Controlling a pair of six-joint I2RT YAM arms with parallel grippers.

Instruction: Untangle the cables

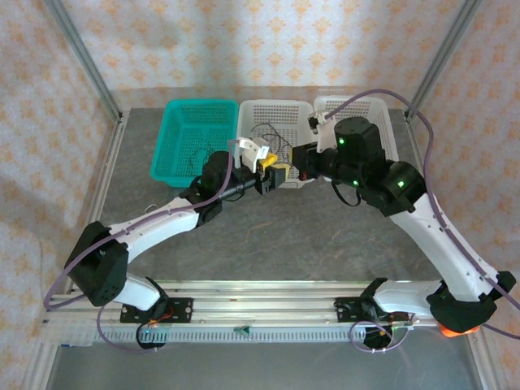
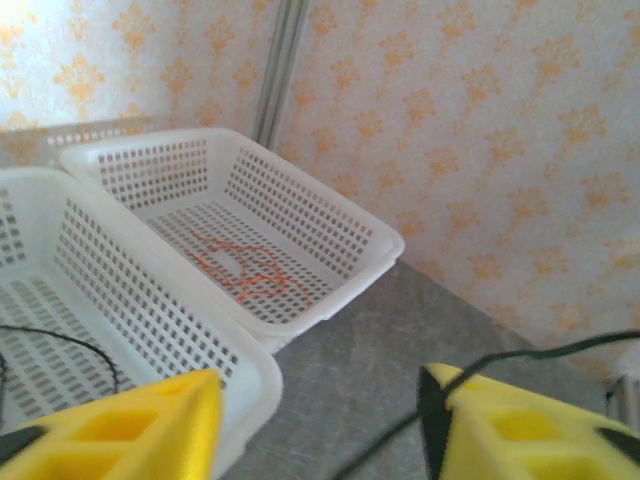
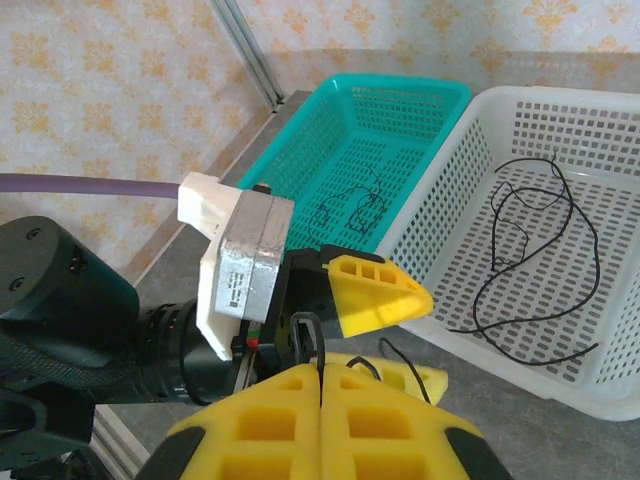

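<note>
Yellow right hand (image 3: 320,372) is pinching thin black wire (image 3: 320,335), left hand (image 2: 320,425) gaping; orange-red wire (image 2: 245,265) is lying separated in white plastic basket (image 2: 388,243).

Place: a robot laboratory test cell is indicated.
Enclosure: the cell is bounded by bare aluminium frame posts (image 1: 81,57) and thin panels printed with an orange floral pattern (image 1: 244,41).
Mounting: two white-and-black robot arms (image 1: 154,221) (image 1: 443,244) are bolted to a slotted aluminium rail (image 1: 268,296) at the near edge of a grey surface (image 1: 292,236).
Bins: a teal perforated plastic basket (image 1: 203,103) and two white perforated plastic baskets (image 1: 276,103) (image 1: 388,130) are lined up at the far side.
</note>
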